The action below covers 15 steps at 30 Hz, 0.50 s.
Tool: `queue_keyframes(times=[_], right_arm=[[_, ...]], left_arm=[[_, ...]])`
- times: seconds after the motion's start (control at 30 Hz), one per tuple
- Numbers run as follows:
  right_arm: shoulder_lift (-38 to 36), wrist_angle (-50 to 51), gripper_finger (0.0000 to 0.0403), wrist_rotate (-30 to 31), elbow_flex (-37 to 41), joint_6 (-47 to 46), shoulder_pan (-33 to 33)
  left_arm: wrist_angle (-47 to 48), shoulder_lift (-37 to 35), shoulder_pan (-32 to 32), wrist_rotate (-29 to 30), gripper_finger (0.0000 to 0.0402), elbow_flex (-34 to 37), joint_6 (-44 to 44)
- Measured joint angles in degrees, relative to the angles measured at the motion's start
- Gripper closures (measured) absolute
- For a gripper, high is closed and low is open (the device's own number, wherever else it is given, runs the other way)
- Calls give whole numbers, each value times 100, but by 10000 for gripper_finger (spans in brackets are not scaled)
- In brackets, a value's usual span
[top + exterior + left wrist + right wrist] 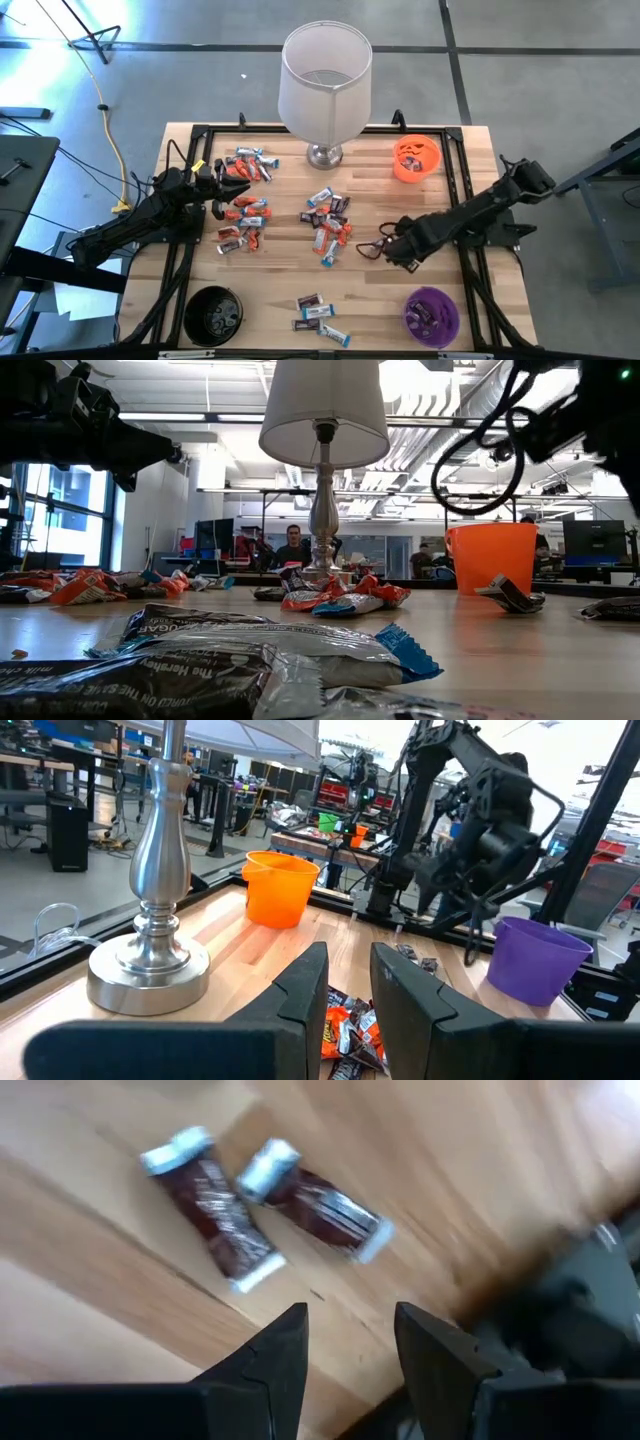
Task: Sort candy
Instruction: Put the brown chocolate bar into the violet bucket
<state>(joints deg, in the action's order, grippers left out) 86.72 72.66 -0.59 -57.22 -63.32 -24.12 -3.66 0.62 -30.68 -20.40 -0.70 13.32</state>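
Note:
Wrapped candy lies in loose heaps on the wooden table: a left heap (245, 215), a middle heap (328, 222) and a few bars near the front edge (315, 315). My left gripper (228, 190) hovers level over the left heap. Its fingers (300, 1005) stand slightly apart with nothing between them, and candy (350, 1035) shows below. My right gripper (390, 252) points down at the table right of the middle heap. It is open and empty (350, 1340), above two dark brown bars (215, 1210) (315, 1200) lying flat on the wood.
A lamp with a white shade (325, 80) stands on its silver foot (150, 965) at the far middle. An orange bowl (415, 158) sits far right, a purple bowl (432, 315) near right and a black bowl (213, 315) near left. Bare wood lies between the heaps.

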Motion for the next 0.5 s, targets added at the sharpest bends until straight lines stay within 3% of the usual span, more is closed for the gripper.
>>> queue_keyframes(times=[0.17,0.5], right_arm=[[0,-456,258,-160,361,1095,215],[0,-1195,258,-154,866,2084,514]], left_arm=[[-1,0,2,0,337,0,0],[-2,2,1,0,337,-1,0]])
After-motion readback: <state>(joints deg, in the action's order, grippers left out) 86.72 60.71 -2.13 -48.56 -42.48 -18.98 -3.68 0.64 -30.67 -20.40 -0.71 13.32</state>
